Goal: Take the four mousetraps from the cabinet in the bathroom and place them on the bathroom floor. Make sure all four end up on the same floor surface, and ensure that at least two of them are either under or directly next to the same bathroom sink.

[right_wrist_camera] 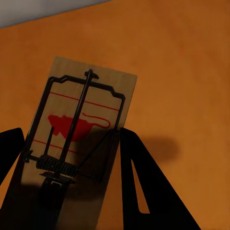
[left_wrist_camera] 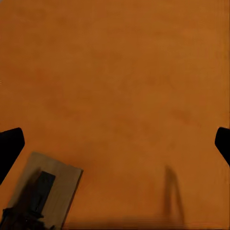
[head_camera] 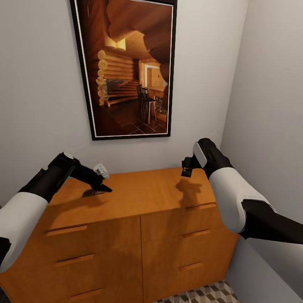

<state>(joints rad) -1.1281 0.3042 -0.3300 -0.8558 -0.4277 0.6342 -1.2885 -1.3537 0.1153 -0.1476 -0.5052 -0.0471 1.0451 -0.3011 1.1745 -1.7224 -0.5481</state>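
The orange-brown cabinet [head_camera: 139, 198] stands against the wall in front of me, its drawers closed. My right gripper [head_camera: 186, 167] hovers above the right part of its top, shut on a mousetrap [right_wrist_camera: 86, 110], a small wooden board with black wire and a red mouse mark. That trap shows as a small dark piece [head_camera: 186, 172] whose shadow falls on the wood below. My left gripper [head_camera: 101, 189] sits low over the left part of the top, fingers [left_wrist_camera: 9, 148] spread wide and open. A second mousetrap [left_wrist_camera: 48, 191] lies by its left finger, seen as a flat grey slab [head_camera: 92, 193].
A framed picture [head_camera: 126, 67] of a log interior hangs above the cabinet. A small white plug-like piece [head_camera: 101, 169] sits on the wrist of my left gripper. The side wall [head_camera: 273, 105] closes in on the right. A patch of cube-patterned floor tile [head_camera: 210, 294] shows below the cabinet.
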